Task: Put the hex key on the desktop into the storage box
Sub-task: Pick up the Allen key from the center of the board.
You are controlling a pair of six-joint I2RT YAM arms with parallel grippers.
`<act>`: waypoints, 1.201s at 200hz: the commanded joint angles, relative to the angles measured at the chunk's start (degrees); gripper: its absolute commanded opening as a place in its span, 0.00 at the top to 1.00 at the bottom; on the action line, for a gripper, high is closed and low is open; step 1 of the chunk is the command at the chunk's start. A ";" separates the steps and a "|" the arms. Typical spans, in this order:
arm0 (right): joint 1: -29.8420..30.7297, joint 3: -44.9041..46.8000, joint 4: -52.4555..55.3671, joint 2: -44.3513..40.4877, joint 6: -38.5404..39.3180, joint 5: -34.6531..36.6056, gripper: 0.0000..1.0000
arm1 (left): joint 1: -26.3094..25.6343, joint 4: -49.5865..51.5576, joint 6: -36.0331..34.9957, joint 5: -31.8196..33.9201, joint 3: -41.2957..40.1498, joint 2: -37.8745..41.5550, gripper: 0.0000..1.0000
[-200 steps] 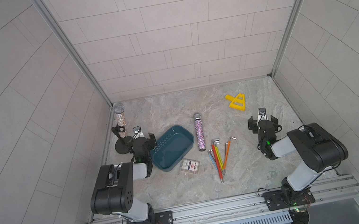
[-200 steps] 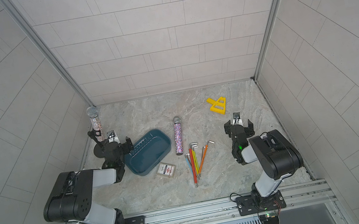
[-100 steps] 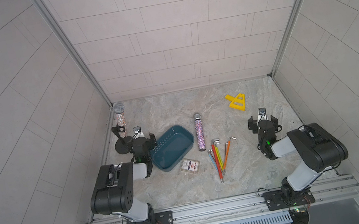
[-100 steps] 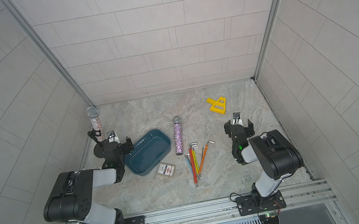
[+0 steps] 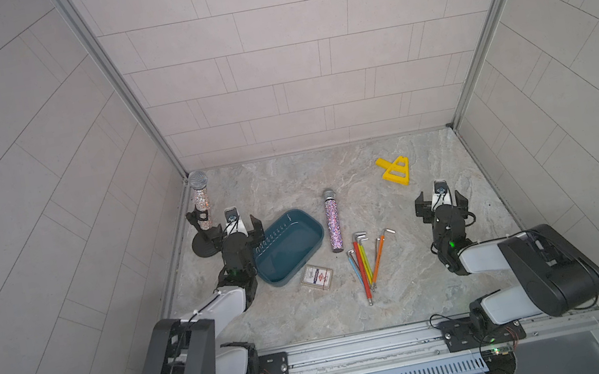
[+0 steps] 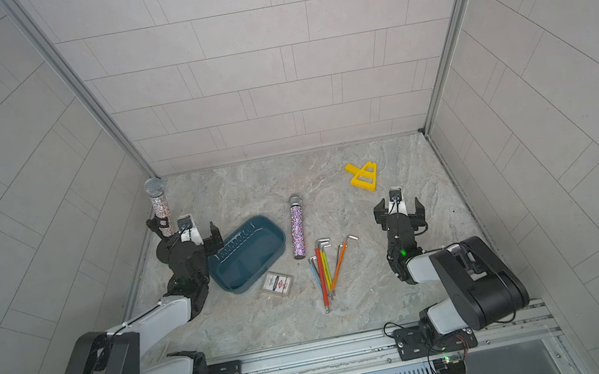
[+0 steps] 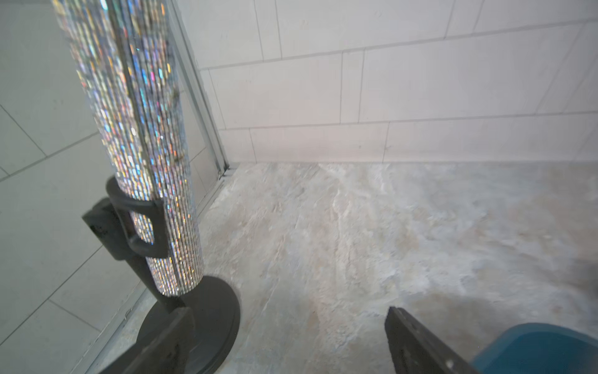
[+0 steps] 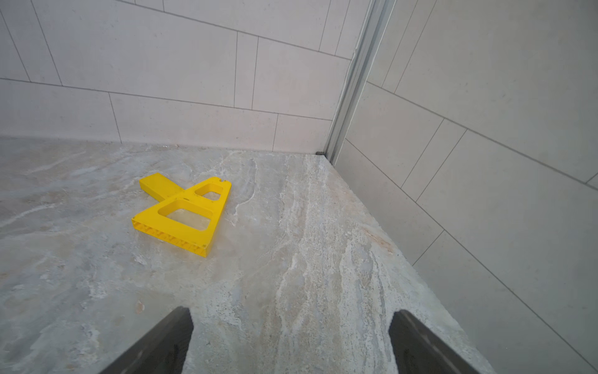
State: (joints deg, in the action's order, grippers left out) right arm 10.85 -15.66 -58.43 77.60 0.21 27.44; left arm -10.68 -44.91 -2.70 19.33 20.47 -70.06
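The grey-beige marbled, stone-look worktop carries everything. The shallow dark teal-blue plastic storage box sits left of centre. The left arm covers part of its far-left edge in both top views, and the left wrist view shows only one corner, cut off by the picture's edge.

The left tool hangs just beside the box with its jaws spread wide, holding nothing. The right tool hangs over bare worktop on the right side, equally wide and free. Each wrist view shows only the fingertips.

A glittery microphone stands upright in a black round-based stand. Its head is cut off in the left wrist view. A second glittery microphone lies flat just right of the box.

A yellow plastic triangular frame lies near the far-right corner.

The coloured L-shaped hex keys lie fanned on the worktop between the box and the right arm, outside the box. Where they overlap, their number is hard to tell.

A small printed card box lies near the storage box, its print too small to read.
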 commanded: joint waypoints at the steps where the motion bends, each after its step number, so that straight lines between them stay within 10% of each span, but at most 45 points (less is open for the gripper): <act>1: 1.47 -3.21 5.43 -8.57 0.30 2.12 0.00 | -0.68 8.18 -1.25 3.56 3.60 5.74 0.00; 27: 5.47 -14.90 23.01 -20.95 -5.33 1.12 0.00 | -5.04 18.40 -2.17 6.39 9.58 15.39 0.00; 49: 4.32 -30.23 50.27 -24.18 -33.25 -2.53 0.00 | -8.38 37.66 10.86 9.93 20.25 20.54 0.00; 60: 2.95 -33.12 58.63 -23.69 -43.98 -6.87 0.00 | -7.87 49.02 23.83 4.55 24.10 23.08 0.00; 76: -3.31 -31.49 55.59 -22.35 -49.62 -24.45 0.00 | -4.63 38.11 33.94 -12.25 18.53 25.23 0.00; 110: -2.84 -37.29 71.89 -20.83 -45.19 -25.45 0.00 | -4.97 50.83 36.48 -26.50 26.07 18.01 0.01; 240: 11.95 -50.41 100.14 -14.67 -30.82 -18.14 0.30 | -19.80 84.57 19.61 -17.03 33.60 10.00 0.38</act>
State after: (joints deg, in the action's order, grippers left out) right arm 21.96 -65.06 37.23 62.72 -33.43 7.77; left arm -27.33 32.05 21.96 -1.34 51.68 -57.21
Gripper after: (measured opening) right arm 0.715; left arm 0.634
